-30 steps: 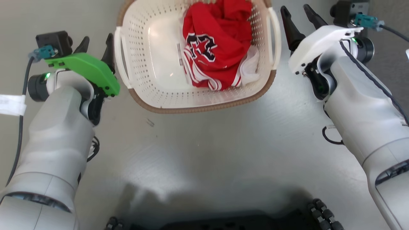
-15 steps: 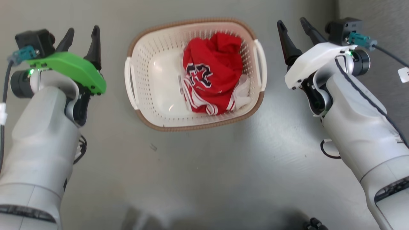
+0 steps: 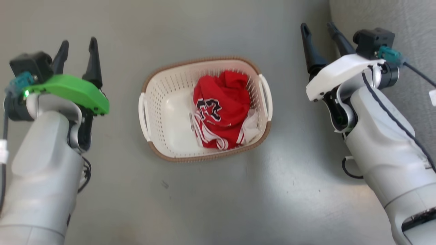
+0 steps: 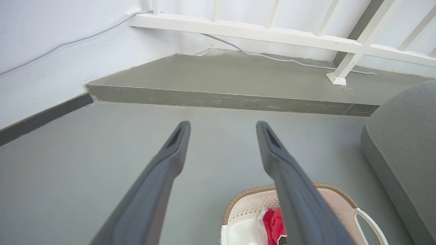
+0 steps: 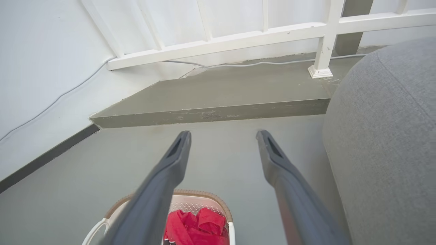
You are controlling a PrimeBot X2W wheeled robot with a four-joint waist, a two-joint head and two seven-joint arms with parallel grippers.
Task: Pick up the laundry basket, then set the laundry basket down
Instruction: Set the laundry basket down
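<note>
The small cream-white perforated plastic laundry basket (image 3: 170, 115), rounded-rectangular with a brown woven-look rim, is seen standing on the smooth grey floor (image 3: 211, 200), between the two arms and touched by neither. A crumpled red jersey with white trim (image 3: 221, 109) is held in its right half, and the left half is bare. The green-capped left gripper (image 3: 78, 42) is held well apart from the basket's white left handle (image 3: 141, 115), its jaws spread wide with nothing between them. The white-capped right gripper (image 3: 317, 26) is likewise kept apart from the white right handle (image 3: 269, 98), jaws wide and empty. Bare floor is seen on every side of the rim. In the wrist views the floor ahead is bounded by the edge of a raised grey concrete step (image 4: 221, 98), behind which a white railing (image 4: 272, 34) is set, and on the left by a white wall with dark skirting (image 4: 44, 117). A rounded grey fabric-covered seat (image 5: 391, 136) is placed near the right gripper, narrowing the room on that side.
</note>
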